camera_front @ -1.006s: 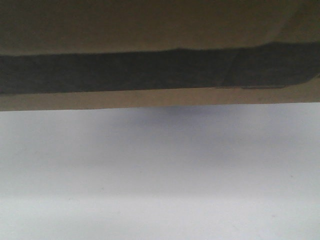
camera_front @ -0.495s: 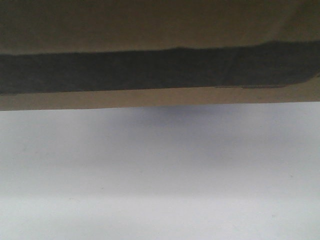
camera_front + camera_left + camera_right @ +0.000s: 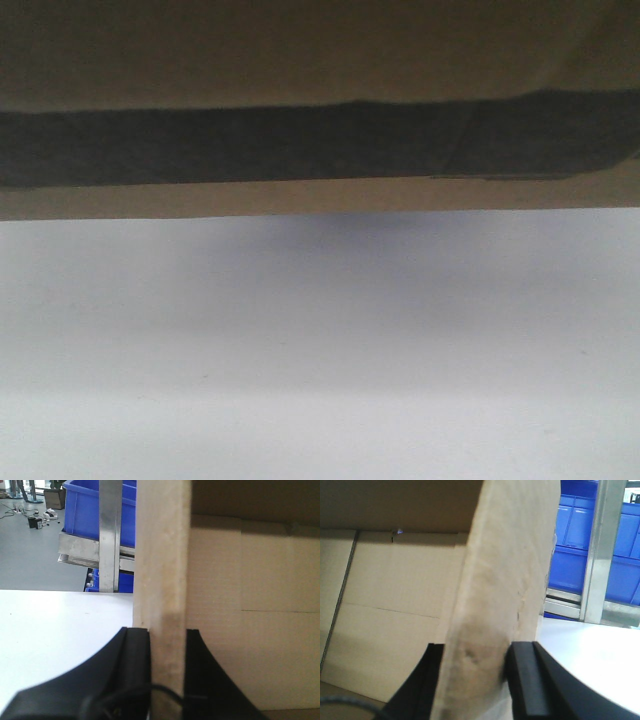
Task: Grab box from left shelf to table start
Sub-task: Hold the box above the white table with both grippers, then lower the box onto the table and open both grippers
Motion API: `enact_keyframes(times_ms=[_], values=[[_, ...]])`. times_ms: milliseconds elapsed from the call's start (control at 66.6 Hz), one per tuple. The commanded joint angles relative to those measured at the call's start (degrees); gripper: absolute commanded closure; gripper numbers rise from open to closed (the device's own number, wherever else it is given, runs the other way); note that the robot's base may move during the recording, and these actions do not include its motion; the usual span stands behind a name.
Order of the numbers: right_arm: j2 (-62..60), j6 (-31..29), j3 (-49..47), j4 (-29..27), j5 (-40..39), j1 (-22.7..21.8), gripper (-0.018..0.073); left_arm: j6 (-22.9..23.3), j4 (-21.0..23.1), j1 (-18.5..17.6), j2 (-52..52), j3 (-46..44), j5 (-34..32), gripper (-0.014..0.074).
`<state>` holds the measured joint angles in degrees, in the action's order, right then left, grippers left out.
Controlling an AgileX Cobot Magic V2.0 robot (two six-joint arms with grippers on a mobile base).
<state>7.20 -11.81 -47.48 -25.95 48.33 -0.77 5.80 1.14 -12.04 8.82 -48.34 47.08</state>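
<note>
At the far left of the left wrist view lay grey floor [image 3: 25, 555]. Next came blue bins [image 3: 82, 510] on a metal rack [image 3: 110, 535], both beyond the far edge of the white table [image 3: 50, 630]. Right of these, the left gripper [image 3: 165, 640] was clenched on an upright cardboard wall of the box [image 3: 250, 605], with one of its black fingers [image 3: 135, 660] against the outer face and the other against the inner face. The bare brown inside of the box filled the rest of that view. In the front view the box spanned the upper part from edge to edge, brown with a wide black band. Its lower edge ran above the table, where a soft shadow lay. Whether the box touched the table could not be told. In the right wrist view the inside of the box lay at the left. The right gripper [image 3: 479, 647] was clamped on a cardboard wall in the same way, one finger on each face. Beyond it came the table, a metal upright [image 3: 605, 545] and more blue bins at the far right.
</note>
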Motion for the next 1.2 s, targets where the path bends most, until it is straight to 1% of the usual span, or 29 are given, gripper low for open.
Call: enact_keyframes(times_ms=[0, 90, 195, 285, 360, 495, 616, 856, 1186], values=[[3.79, -0.41, -2.78, 0.08, -5.67, -0.01, 0.0494, 1.07, -0.26, -0.26, 3.33, -4.85, -11.64, 0.0695], [9.02, -0.41, -5.52, 0.08, -2.71, -0.01, 0.0494, 1.07, -0.36, -0.26, 8.66, -9.06, -5.64, 0.0695], [16.81, -0.41, -9.87, 0.08, 3.04, -0.01, 0.0494, 1.18, -0.36, -0.26, 15.75, -13.98, 0.47, 0.0695], [23.20, -0.41, -13.37, 0.08, 6.72, -0.01, 0.0494, 1.18, -0.36, -0.26, 21.45, -17.33, 4.21, 0.0695], [27.93, -0.41, -15.52, 0.08, 8.28, -0.01, 0.0494, 1.18, -0.36, -0.26, 25.79, -18.59, 5.89, 0.0695], [35.07, -0.41, -16.37, 0.13, 8.02, -0.01, 0.0494, 1.18, -0.36, -0.26, 32.88, -18.77, 6.84, 0.0695], [40.56, -0.46, -16.36, 1.28, 7.71, -0.01, 0.0494, 1.18, -0.36, -0.26, 38.42, -18.77, 6.53, 0.0696], [50.37, -0.88, -16.28, 1.28, 4.19, -0.01, 0.0494, 1.18, -0.36, -0.26, 48.41, -18.77, 6.42, 0.0696], [59.59, -1.99, -16.28, 1.28, 2.59, -0.01, 0.0494, 1.18, -0.36, -0.26, 57.32, -18.77, 5.15, 0.0696]])
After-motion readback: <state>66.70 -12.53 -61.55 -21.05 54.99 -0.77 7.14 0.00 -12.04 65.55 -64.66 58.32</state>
